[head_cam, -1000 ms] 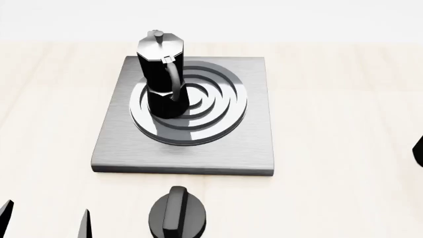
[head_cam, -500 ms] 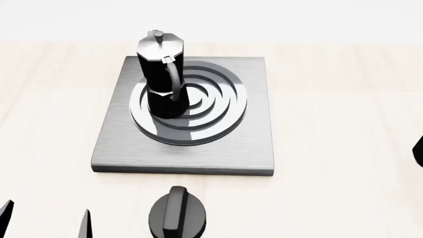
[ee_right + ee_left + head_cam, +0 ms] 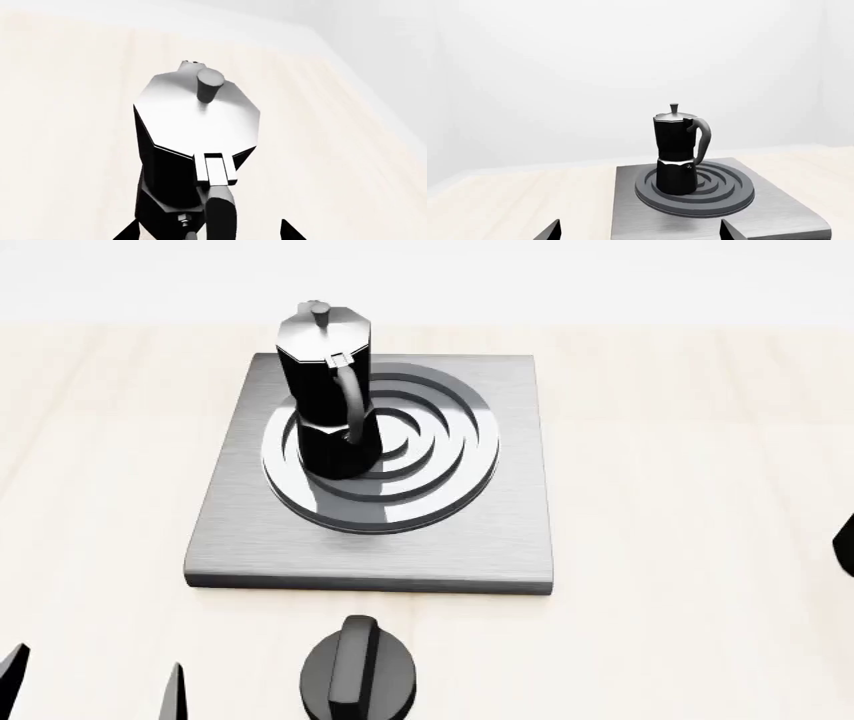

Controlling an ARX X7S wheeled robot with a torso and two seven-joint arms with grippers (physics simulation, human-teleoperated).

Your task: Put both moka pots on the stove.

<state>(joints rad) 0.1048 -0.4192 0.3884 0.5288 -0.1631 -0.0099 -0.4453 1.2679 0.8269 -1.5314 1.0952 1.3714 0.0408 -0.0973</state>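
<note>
One moka pot point(image 3: 328, 390) stands upright on the left part of the round burner of the stove point(image 3: 514, 530); it also shows in the left wrist view point(image 3: 675, 150), handle turned to the side. My left gripper point(image 3: 91, 692) is open and empty, low and in front of the stove's near left corner, its fingertips point(image 3: 551, 232) wide apart. The second moka pot point(image 3: 193, 130) stands on the light wooden table in the right wrist view, seen from above. My right gripper point(image 3: 208, 232) is open, one jaw on each side of the pot's handle and lower body.
A squat black dial knob point(image 3: 356, 670) sits on the table just in front of the stove's near edge. A black shape point(image 3: 845, 545) cuts the head view's right edge; I cannot tell what it is. Light wood table point(image 3: 694, 440) surrounds the stove.
</note>
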